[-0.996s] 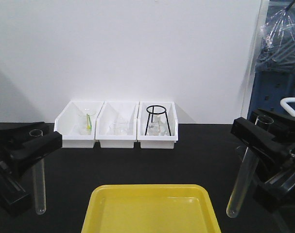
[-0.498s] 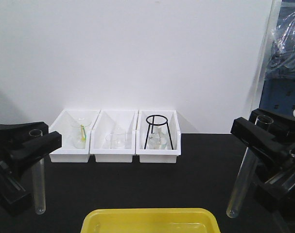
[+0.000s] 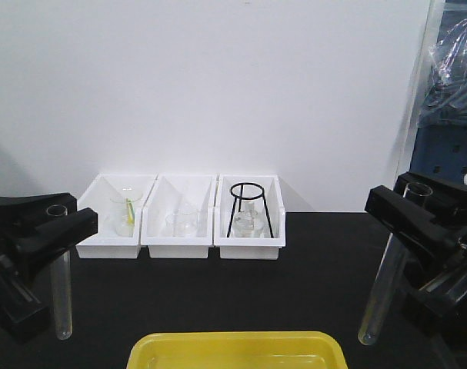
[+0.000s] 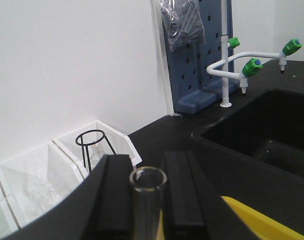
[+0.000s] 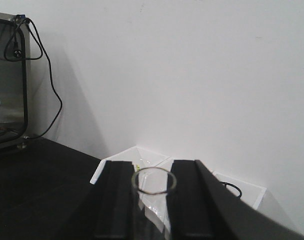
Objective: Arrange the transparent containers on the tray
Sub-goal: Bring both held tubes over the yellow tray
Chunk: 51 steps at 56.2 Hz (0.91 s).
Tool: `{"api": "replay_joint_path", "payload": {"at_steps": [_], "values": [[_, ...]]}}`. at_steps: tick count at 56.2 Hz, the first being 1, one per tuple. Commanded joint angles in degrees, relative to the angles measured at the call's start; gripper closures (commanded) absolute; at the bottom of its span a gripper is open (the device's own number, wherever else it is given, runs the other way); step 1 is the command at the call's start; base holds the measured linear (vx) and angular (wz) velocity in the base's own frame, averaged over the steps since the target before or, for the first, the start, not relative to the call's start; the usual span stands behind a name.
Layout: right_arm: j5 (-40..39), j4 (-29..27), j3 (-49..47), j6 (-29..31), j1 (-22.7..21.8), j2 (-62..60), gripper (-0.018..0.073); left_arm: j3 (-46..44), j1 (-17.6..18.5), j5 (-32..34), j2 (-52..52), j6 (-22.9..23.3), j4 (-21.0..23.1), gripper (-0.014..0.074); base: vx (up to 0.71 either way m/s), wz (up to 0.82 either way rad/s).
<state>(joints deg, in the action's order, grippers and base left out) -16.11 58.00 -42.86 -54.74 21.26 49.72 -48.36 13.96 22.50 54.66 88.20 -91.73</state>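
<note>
My left gripper (image 3: 52,223) is shut on a clear glass test tube (image 3: 61,300) that hangs upright above the black table at the left. Its open rim (image 4: 148,180) shows between the black fingers (image 4: 114,195) in the left wrist view. My right gripper (image 3: 414,207) is shut on a wider, longer test tube (image 3: 381,292) that tilts slightly, bottom toward the left. That tube's rim (image 5: 154,181) sits between the right fingers (image 5: 116,200). The yellow tray (image 3: 237,350) lies at the bottom centre, between the two tubes and lower.
Three white bins (image 3: 179,217) stand in a row against the white wall; the right one holds a black wire tripod (image 3: 248,207), the others hold glassware. A black sink (image 4: 262,130), white taps (image 4: 242,65) and a blue pegboard (image 4: 202,55) show in the left wrist view.
The view has shifted back since earlier, but hardly in the last second: the bins sit lower against the wall and less of the yellow tray shows. Both grippers keep their tubes in the same hold.
</note>
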Motion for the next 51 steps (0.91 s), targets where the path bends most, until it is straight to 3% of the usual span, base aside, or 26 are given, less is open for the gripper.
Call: {"api": "replay_joint_path", "payload": {"at_steps": [1, 22, 26, 30, 36, 39, 51], "values": [[-2.45, -0.59, -1.71, -0.05, 0.0, -0.41, 0.0571, -1.95, 0.37, -0.49, -0.6, 0.62, 2.24, 0.0596, 0.0, 0.0], [-2.57, -0.59, -1.71, -0.05, 0.0, -0.41, 0.0571, -1.95, 0.37, 1.7, -0.6, 1.87, 2.24, 0.0596, 0.0, 0.0], [-2.57, -0.65, -1.71, -0.1, 0.0, -0.41, 0.0571, -1.95, 0.37, 2.68, -0.46, 6.43, 2.11, 0.0596, 0.0, 0.0], [-2.51, -0.84, -1.71, -0.1, 0.0, -0.41, 0.0571, -1.95, 0.37, 2.69, 0.68, 14.11, 1.18, 0.0596, 0.0, 0.0], [-2.5, -0.84, -1.71, -0.15, 0.0, -0.41, 0.0571, -1.95, 0.37, 2.74, 5.04, 25.41, -4.25, 0.0596, 0.0, 0.0], [-2.5, -0.84, -1.71, -0.42, 0.0, -0.41, 0.0571, -1.95, 0.37, 3.67, 8.27, 33.29, -7.9, 0.0596, 0.0, 0.0], [-2.5, -0.79, -1.71, -0.57, 0.0, -0.41, 0.0571, -2.06, 0.37, 12.81, 23.22, 33.18, -5.01, 0.0596, 0.0, 0.0]]}}
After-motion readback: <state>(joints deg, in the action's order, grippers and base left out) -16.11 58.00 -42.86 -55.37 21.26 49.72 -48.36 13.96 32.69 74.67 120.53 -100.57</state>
